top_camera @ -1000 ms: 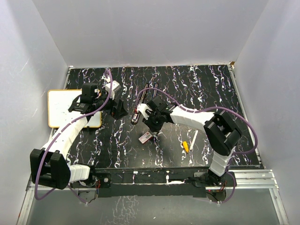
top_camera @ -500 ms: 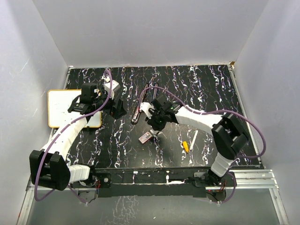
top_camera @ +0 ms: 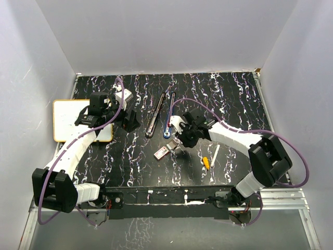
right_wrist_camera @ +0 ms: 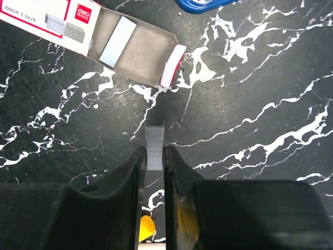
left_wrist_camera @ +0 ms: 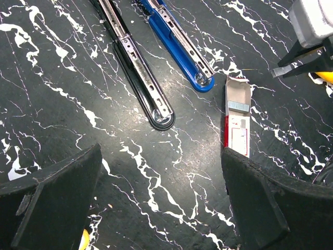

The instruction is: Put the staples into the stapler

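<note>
The staples box (right_wrist_camera: 49,18), red and white, lies open with a grey strip in its tan tray (right_wrist_camera: 136,52); it also shows in the top view as the box (top_camera: 162,152) and in the left wrist view as the box (left_wrist_camera: 238,119). My right gripper (right_wrist_camera: 154,152) is shut on a short strip of staples (right_wrist_camera: 155,141), just right of the box and above the table. A black stapler (left_wrist_camera: 140,73) and a blue stapler (left_wrist_camera: 179,47) lie opened flat side by side. My left gripper (left_wrist_camera: 161,208) hangs open and empty, left of the staplers (top_camera: 155,117).
A white stick and a separate yellow object lie right of my right gripper (top_camera: 177,147). A white board with a tan rim (top_camera: 70,120) sits at the table's left edge, under my left arm. Grey walls close in the table on three sides.
My right gripper has moved right, away from the black stapler to beside the staples box, uncovering the blue stapler. The left arm has stayed put.
</note>
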`<action>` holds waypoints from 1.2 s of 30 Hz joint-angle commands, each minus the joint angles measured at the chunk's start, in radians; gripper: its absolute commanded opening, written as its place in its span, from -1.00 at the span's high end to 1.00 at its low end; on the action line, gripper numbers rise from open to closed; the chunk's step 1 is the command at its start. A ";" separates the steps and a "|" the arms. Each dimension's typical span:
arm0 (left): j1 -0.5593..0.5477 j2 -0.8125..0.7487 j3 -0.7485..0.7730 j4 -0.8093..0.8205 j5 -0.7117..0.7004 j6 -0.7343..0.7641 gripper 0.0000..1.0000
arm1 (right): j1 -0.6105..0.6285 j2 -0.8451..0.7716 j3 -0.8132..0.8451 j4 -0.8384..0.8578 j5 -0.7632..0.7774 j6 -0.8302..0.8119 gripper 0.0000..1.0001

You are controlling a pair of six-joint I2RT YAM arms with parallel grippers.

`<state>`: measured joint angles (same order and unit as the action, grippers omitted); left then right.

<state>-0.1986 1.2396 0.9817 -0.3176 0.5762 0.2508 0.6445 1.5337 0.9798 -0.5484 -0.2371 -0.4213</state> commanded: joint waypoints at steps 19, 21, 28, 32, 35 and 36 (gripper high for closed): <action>-0.002 -0.043 0.002 0.017 -0.097 -0.011 -0.95 | 0.070 0.205 0.198 0.074 -0.132 0.083 0.59; -0.001 -0.042 0.000 0.020 -0.114 -0.012 -0.95 | 0.078 0.206 0.207 0.078 -0.128 0.086 0.59; -0.001 -0.041 -0.001 0.022 -0.113 -0.009 -0.95 | 0.088 0.263 0.222 0.071 -0.126 0.084 0.54; -0.002 -0.043 -0.003 0.020 -0.111 -0.005 -0.95 | 0.091 0.272 0.227 0.063 -0.122 0.081 0.38; -0.001 -0.044 -0.004 0.020 -0.109 -0.002 -0.95 | 0.092 0.267 0.227 0.064 -0.115 0.079 0.18; -0.002 -0.044 -0.004 0.020 -0.106 -0.001 -0.95 | 0.091 0.264 0.227 0.063 -0.112 0.078 0.15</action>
<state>-0.1986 1.2343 0.9817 -0.2993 0.4603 0.2432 0.7315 1.8027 1.1637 -0.5137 -0.3462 -0.3374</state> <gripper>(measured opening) 0.971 0.396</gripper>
